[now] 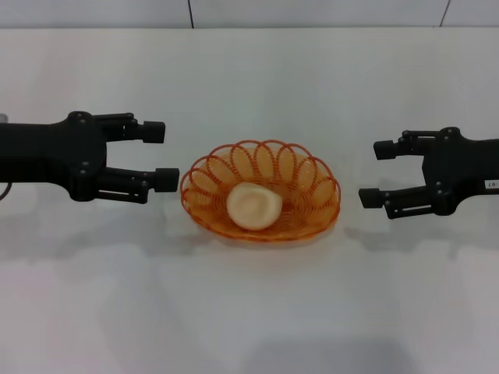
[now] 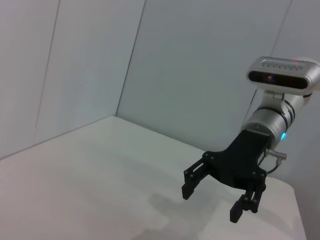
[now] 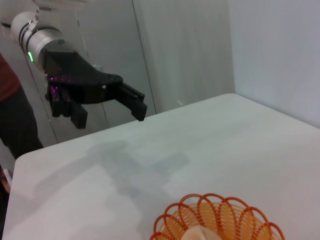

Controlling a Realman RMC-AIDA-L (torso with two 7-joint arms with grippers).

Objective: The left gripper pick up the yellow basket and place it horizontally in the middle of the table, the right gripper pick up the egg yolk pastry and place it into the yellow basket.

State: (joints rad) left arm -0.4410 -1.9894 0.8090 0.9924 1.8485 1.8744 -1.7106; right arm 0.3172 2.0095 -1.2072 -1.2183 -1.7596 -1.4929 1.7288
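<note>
Judging both placements done: yellow basket (image 1: 260, 202) lies mid-desk (image 1: 249, 312), egg yolk pastry (image 1: 254, 206) inside. Left end effector (image 1: 160, 156) and right end effector (image 1: 377, 173) flank the basket, both released, empty.

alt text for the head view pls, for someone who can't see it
A yellow basket sits mid-table with the egg yolk pastry inside it. The left gripper and the right gripper hover open on either side, fingers pointing at the basket, neither touching it.
</note>
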